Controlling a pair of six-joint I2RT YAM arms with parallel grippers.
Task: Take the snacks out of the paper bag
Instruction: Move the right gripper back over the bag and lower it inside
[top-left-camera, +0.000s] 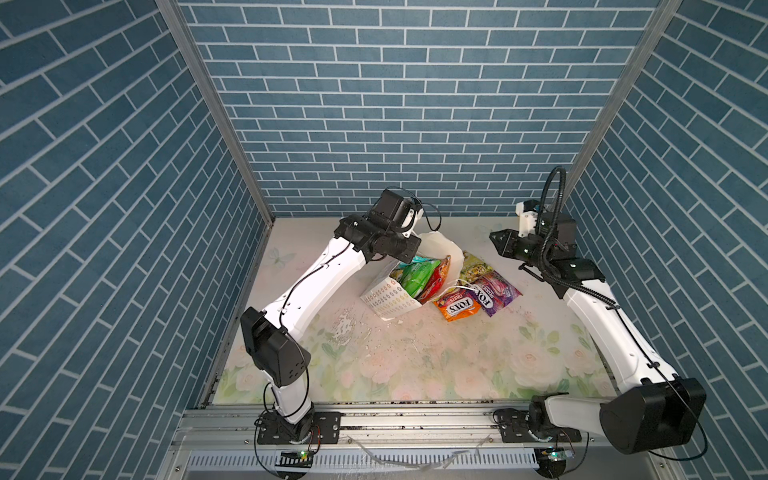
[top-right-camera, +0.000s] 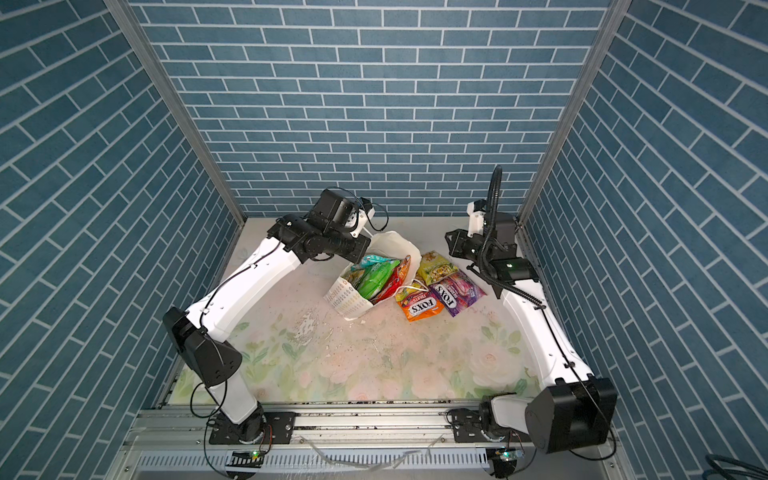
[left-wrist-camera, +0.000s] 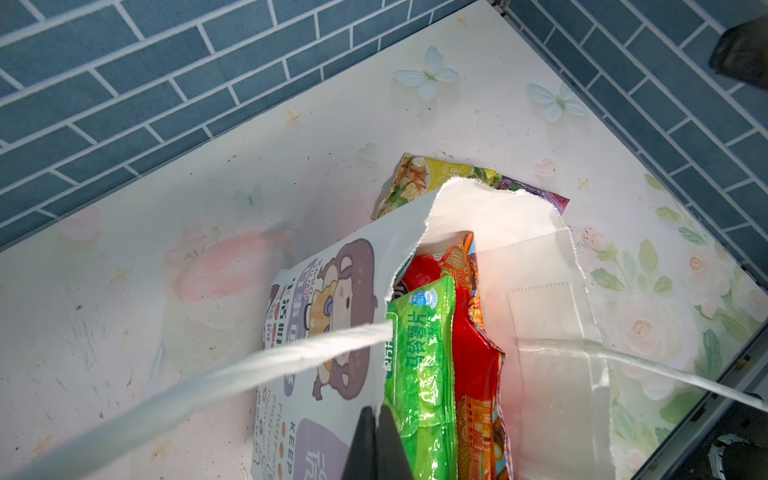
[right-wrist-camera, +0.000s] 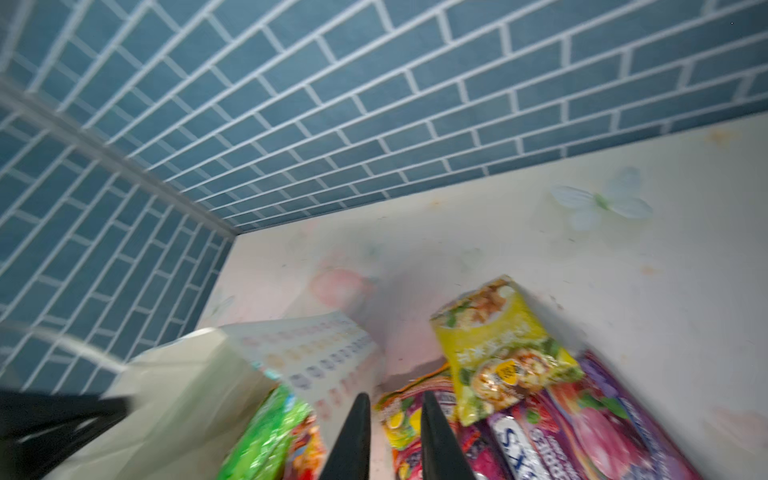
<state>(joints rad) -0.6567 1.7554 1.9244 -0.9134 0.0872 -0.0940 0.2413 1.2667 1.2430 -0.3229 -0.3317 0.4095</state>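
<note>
I have the thin, tearable rim of the tall white paper gift bag (top-left-camera: 386, 300) pinched in my fully closed left gripper (left-wrist-camera: 376, 411), and the bag leans open. Inside stand the large red glossy packet (left-wrist-camera: 473, 357) and bright green packet (left-wrist-camera: 419, 357), probably light and slippery, best pinched at the flat top seal. My right gripper (right-wrist-camera: 395, 399), jaws slightly apart and empty, hangs near the small yellow packet (top-left-camera: 473, 266), orange packet (top-left-camera: 457, 306) and purple packet (top-left-camera: 498, 293) beside the bag.

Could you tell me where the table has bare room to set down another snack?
Free: the wide front of the table, between the paper bag and the front rail. Crowded: right beside the bag, where orange packet, purple packet and yellow packet overlap.
</note>
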